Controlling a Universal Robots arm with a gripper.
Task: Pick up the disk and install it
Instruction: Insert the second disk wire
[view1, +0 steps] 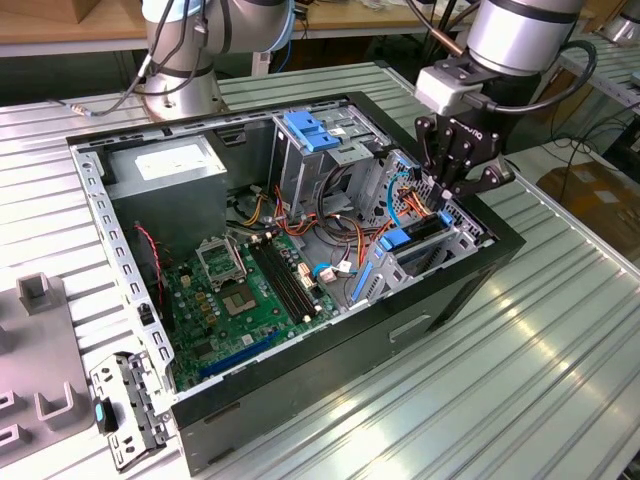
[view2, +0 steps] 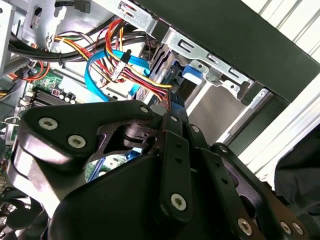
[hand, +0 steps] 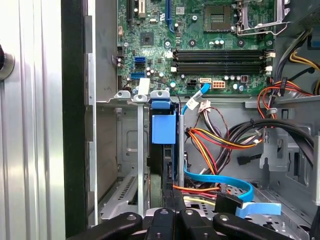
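Note:
The disk (view1: 420, 232) stands on edge in a slot of the drive cage at the corner of the open computer case (view1: 330, 350) on the exterior view's right. Its blue bracket (hand: 163, 129) shows in the first wrist view, with the dark drive body below it. My gripper (view1: 447, 195) hangs right over the slot, fingers drawn together and pointing down at the disk's far end. In both wrist views the black fingers (hand: 173, 200) meet in a narrow tip (view2: 172, 107) at the disk's edge. Whether they touch it is hidden.
Orange, yellow and blue cables (hand: 215, 175) crowd the space beside the slot. The motherboard (view1: 250, 290), a grey power supply box (view1: 165, 165) and an upper cage with a blue latch (view1: 315, 130) fill the case. A loose metal panel (view1: 125, 410) lies on the table.

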